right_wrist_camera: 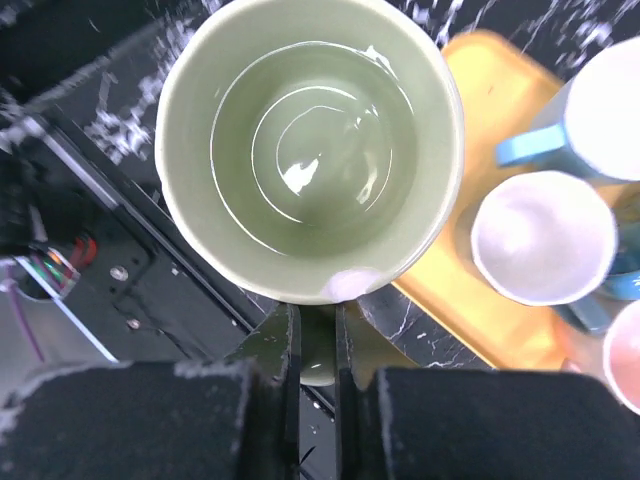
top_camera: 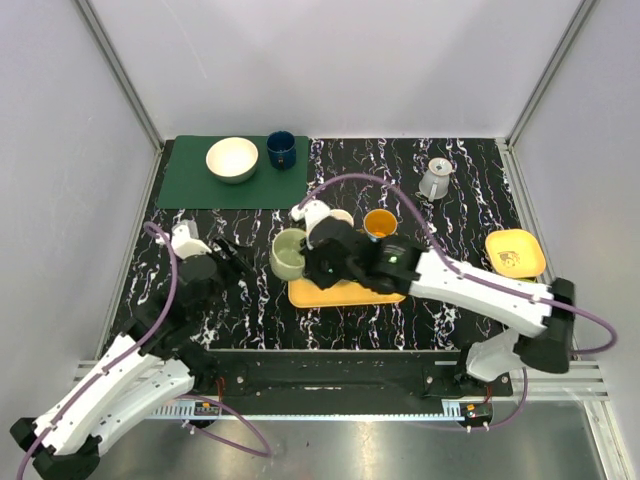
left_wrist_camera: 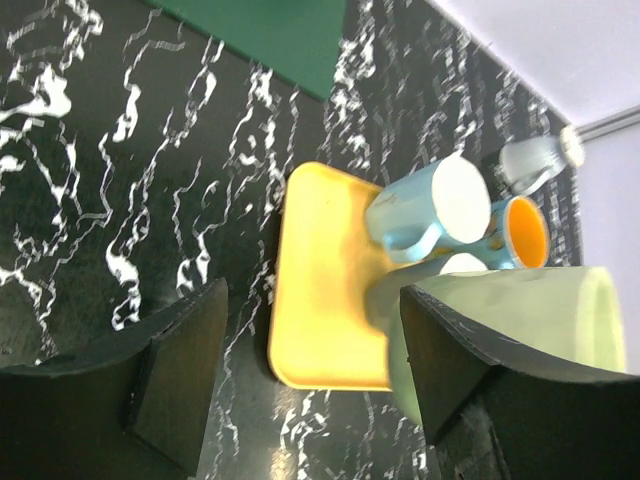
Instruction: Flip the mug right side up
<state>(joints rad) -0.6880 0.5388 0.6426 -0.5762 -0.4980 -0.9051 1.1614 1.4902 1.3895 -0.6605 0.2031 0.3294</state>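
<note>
The pale green mug is held in the air with its opening up, above the left end of the yellow tray. My right gripper is shut on its handle. In the right wrist view I look down into the mug, and the handle sits pinched at my gripper. My left gripper is open and empty, just left of the mug. In the left wrist view the mug lies behind the right finger, outside the jaws, and the gripper frames the tray.
A blue mug stands upright at the tray's far edge, beside an orange-lined cup and a white-lined cup. Further back are a green mat with a white bowl and dark blue cup, a metal pitcher, and a yellow plate at the right.
</note>
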